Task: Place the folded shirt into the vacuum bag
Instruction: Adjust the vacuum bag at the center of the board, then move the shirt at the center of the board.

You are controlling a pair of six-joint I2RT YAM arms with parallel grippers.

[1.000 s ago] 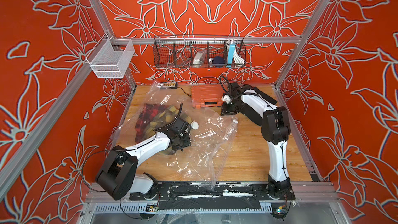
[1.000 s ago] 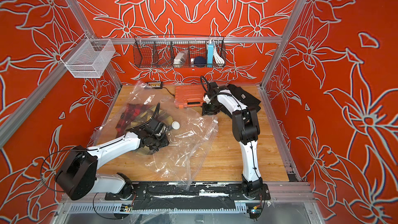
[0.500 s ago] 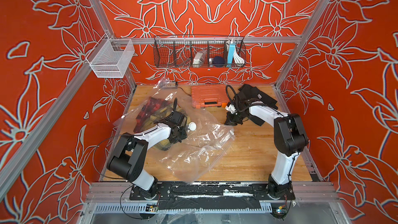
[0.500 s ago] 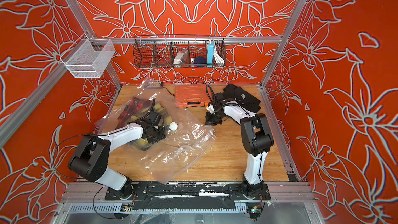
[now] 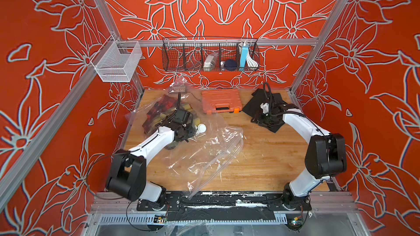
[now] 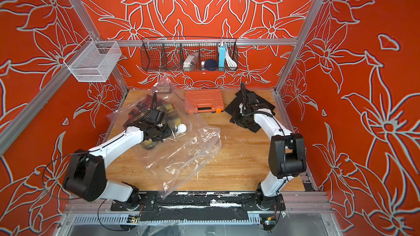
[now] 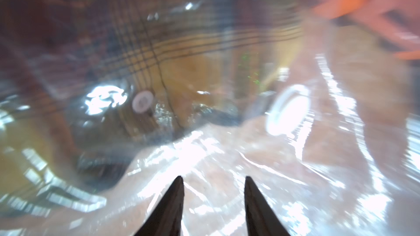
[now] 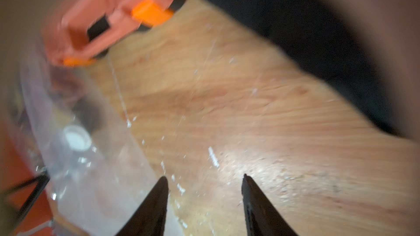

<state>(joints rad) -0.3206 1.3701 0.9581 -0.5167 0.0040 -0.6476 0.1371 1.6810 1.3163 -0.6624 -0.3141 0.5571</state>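
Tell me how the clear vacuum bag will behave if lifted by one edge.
Probably floppy: the vacuum bag lies crumpled and creased across the wooden table. Likely slippery too, given its glossy glare. Its white valve cap may drag that spot downward.

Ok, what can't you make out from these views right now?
- Shirt: whether it is wholly inside the vacuum bag. The left arm covers part in both top views, and the left wrist view is blurred.
- Zip slider: too small to find anywhere.
- Left gripper and right gripper: fingertips hidden under their own wrists in top views.
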